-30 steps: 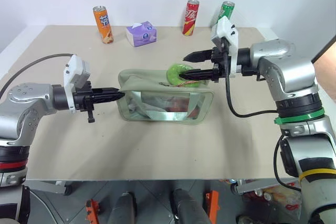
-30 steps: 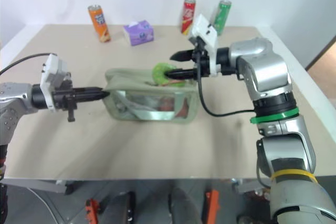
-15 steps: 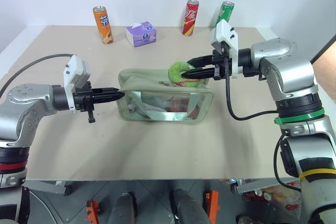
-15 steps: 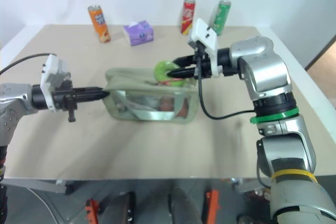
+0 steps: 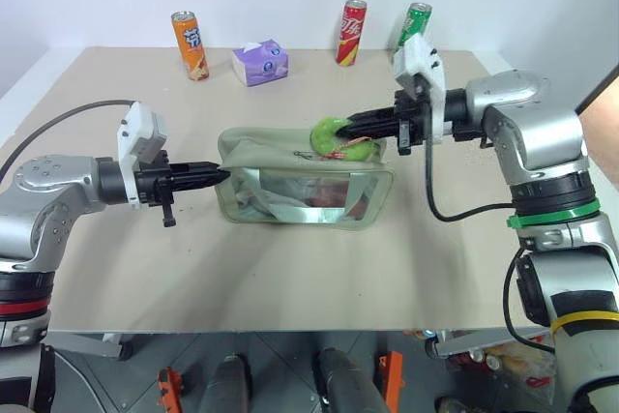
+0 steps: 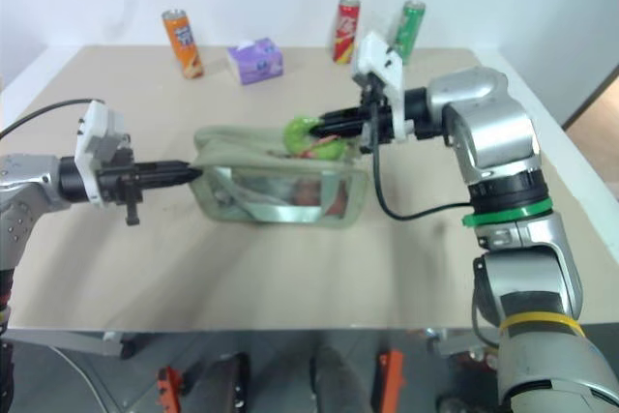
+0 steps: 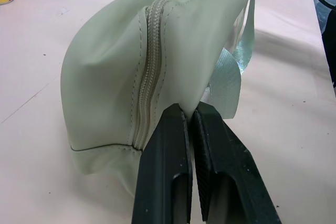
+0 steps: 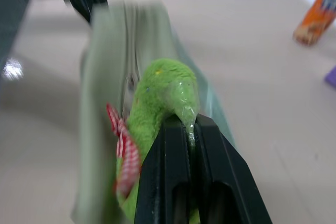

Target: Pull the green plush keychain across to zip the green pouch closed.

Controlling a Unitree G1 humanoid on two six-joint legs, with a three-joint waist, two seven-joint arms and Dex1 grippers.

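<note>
Pinching green plush keychain in right fingers, left fingers clamping green pouch.

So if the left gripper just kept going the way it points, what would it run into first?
The pouch itself: the left gripper is shut on its end and points along it. Farther on, roughly in line, are the keychain and the right gripper; depth is hard to judge.

Sage-green pouch upright on table, lime plush keychain atop its zipper
</note>
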